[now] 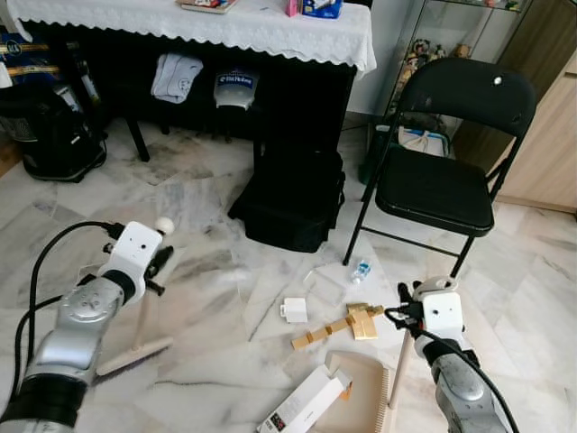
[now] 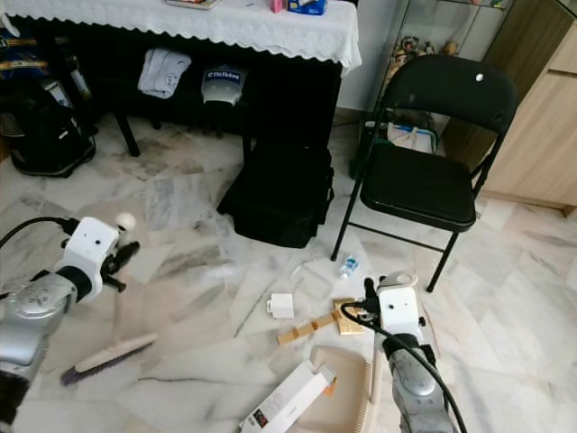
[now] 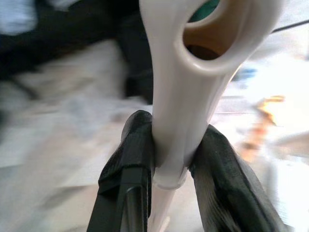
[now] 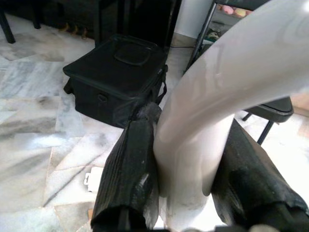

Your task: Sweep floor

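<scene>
Left hand [image 3: 171,159] clenched on white broom handle [image 1: 142,311]; broom near upright, bristle head [image 1: 133,355] down on marble floor [image 1: 216,225]. Right hand [image 4: 190,159] clamped on dustpan handle [image 1: 402,361], handle standing upright, pan [image 1: 361,397] flat on floor beside white box [image 1: 305,401], wooden scraps [image 1: 338,327].

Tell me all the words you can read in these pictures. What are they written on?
None can be read for sure.
Dark cap hanging under the table: white lettering, too blurred to read.
Long white box on the floor: a dark label at one end, too small to read.
Blue box on the tablecloth: print too small to read.
Small bottle on the floor: label too small to read.
</scene>
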You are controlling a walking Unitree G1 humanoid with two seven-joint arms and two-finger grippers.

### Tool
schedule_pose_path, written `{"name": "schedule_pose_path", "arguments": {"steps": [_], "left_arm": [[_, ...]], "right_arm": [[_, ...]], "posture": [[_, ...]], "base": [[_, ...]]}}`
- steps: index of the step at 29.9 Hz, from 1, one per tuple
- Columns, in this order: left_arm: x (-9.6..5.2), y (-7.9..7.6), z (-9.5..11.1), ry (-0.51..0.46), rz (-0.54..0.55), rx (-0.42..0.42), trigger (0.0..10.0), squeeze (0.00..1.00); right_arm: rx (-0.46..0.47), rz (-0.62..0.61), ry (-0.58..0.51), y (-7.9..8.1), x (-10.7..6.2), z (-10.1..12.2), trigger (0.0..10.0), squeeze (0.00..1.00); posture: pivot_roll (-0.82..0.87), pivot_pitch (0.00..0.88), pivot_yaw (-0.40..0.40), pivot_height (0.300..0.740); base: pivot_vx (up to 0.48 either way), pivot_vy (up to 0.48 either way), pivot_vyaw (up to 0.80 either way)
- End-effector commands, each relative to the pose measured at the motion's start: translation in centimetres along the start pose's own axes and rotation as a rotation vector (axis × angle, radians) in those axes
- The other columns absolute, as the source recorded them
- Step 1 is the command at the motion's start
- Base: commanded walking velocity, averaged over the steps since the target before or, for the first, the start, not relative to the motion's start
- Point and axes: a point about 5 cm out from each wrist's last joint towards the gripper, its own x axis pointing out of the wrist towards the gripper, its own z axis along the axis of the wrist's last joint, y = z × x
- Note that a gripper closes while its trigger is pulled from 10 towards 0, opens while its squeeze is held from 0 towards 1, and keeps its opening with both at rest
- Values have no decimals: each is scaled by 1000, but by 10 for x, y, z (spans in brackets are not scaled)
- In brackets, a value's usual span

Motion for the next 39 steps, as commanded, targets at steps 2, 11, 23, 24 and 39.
{"name": "schedule_pose_path", "arguments": {"steps": [2,11,23,24,39], "left_arm": [[-4,-10,15,-45,-159,-66,10000,0],[-7,-37,33,-107,-364,-163,10000,0],[-6,-70,69,-206,-534,-192,10000,0],[-6,-69,72,-222,-529,-198,10000,0],[17,-14,62,-227,171,-111,10000,0]], "right_arm": [[-10,-10,-6,-4,0,1,10000,0],[-13,-14,-3,-6,0,0,10000,0],[-16,-20,-4,-9,0,1,10000,0],[-16,-20,-4,-8,0,1,10000,0],[-1,-24,-9,-2,0,0,10000,0]], "posture": [[-25,92,-70,740],[-28,98,-70,740],[-35,101,-70,740],[-36,100,-69,740],[-37,98,-63,740]], "base": [[0,0,0],[0,0,0],[0,0,0],[0,0,0],[0,0,0]]}}
